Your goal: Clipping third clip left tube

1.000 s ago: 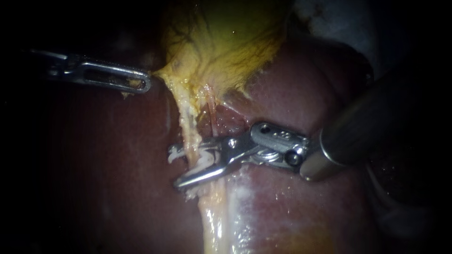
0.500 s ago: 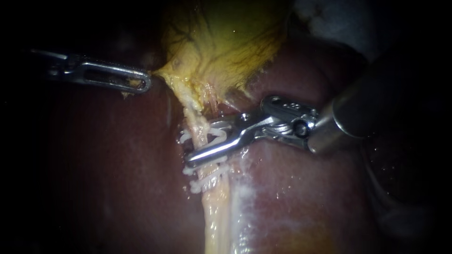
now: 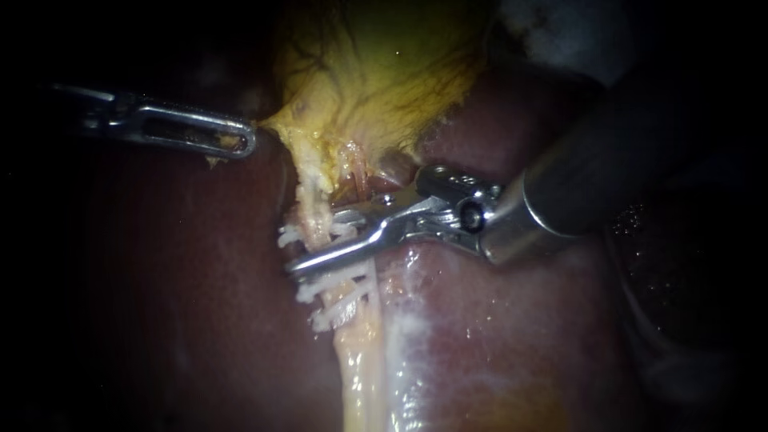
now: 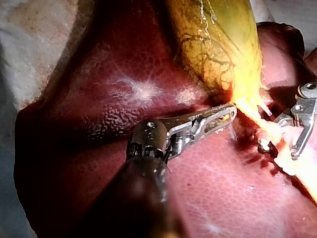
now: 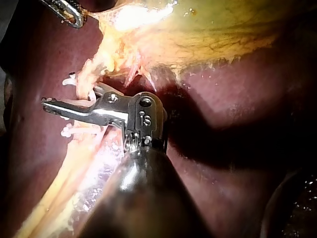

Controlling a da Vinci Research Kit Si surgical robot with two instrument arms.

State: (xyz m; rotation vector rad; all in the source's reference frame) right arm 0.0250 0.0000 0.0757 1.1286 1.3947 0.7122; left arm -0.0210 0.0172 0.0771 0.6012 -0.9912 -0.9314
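– Right instrument (image 3: 314,240) has slid left and a bit up since half a second ago, hasn't it?
– Yes. Its jaws now sit higher on the left tube (image 3: 314,198), near the middle of the frame.
– Are its jaws wide or closed?
– They stand a little apart, one on each side of the tube. They hold a white new clip (image 3: 290,237) that goes across it.
– Where is that tube?
– It is the pale yellow string that runs from the gallbladder (image 3: 384,72) at the top down to the bottom middle. It lies on the dark red liver (image 3: 496,336).
– What are the white bits under the jaws?
– Two white clips (image 3: 340,304) on the same tube, just below the lower jaw, one under the other.
– And the left instrument (image 3: 244,144)?
– It has not moved. It is in the upper left, and its jaws pinch the yellow edge of the gallbladder, which is stretched out toward it.
– Is there another tube?
– A thin pink tube (image 3: 360,172), just right of the left tube, above the jaws.
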